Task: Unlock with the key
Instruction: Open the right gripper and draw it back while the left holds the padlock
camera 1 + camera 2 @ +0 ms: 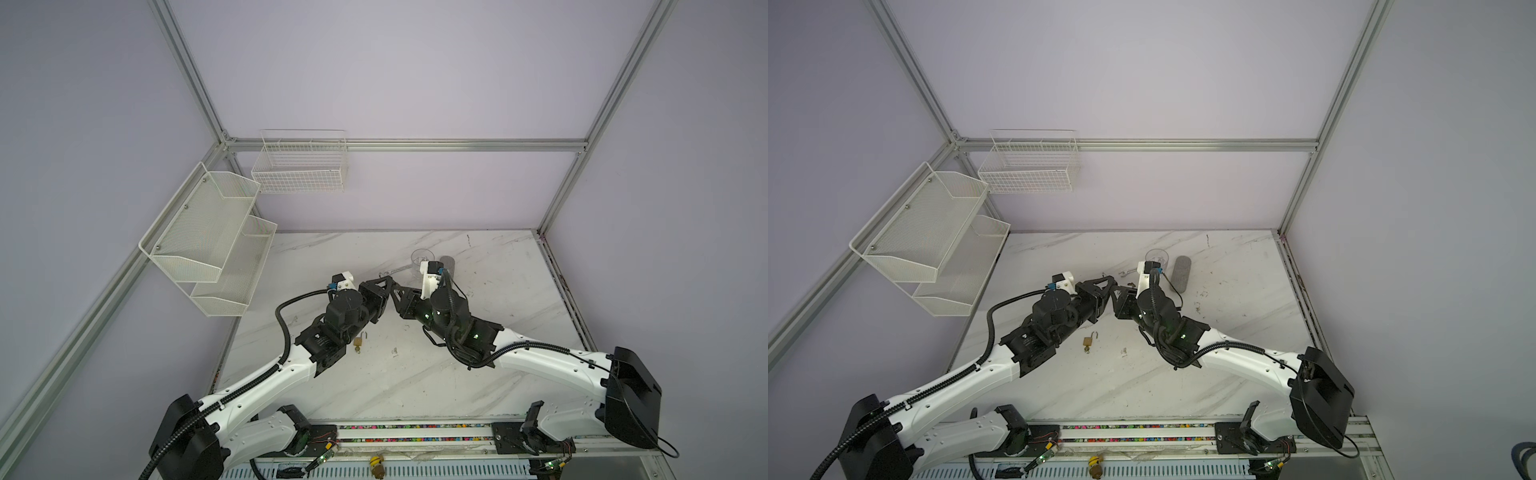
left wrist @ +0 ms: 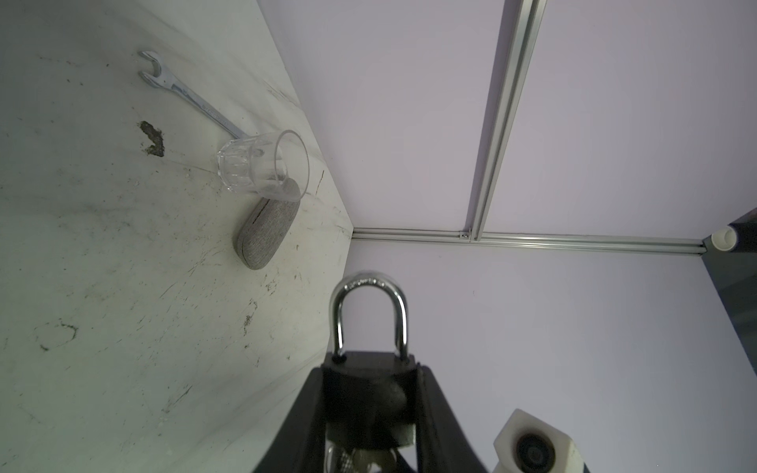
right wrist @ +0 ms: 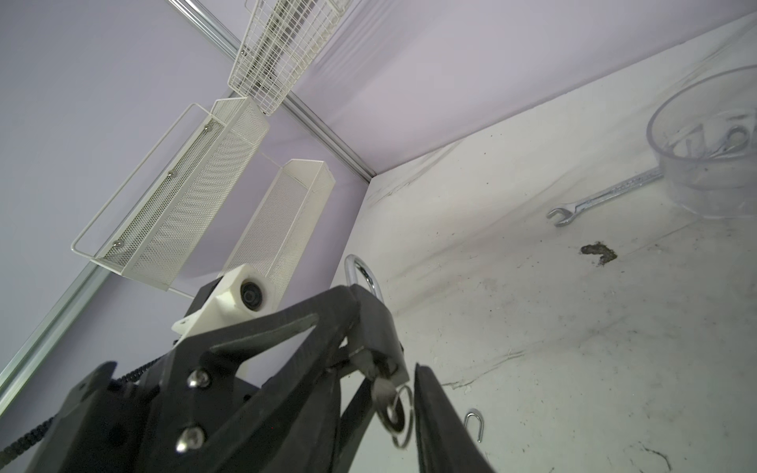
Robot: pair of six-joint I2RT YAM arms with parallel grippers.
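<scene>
**Black padlock held aloft, key seated, right gripper released**

A brass padlock [image 1: 360,341] lies on the worktop [image 1: 415,374] left of centre, with its shackle sprung open. Above mid-worktop the left gripper [image 2: 372,370] is clamped on the body of the black padlock [image 2: 364,389], whose shackle sits closed (both legs in the body). The key [image 3: 379,387] stands in the keyway with its ring hanging. The right gripper [image 3: 389,389] has its jaws parted either side of the key, not pinching it. Toward the rear edge are a wrench [image 2: 192,98], an upright glass [image 2: 262,168] and a grey case [image 2: 266,233] near it.
</scene>
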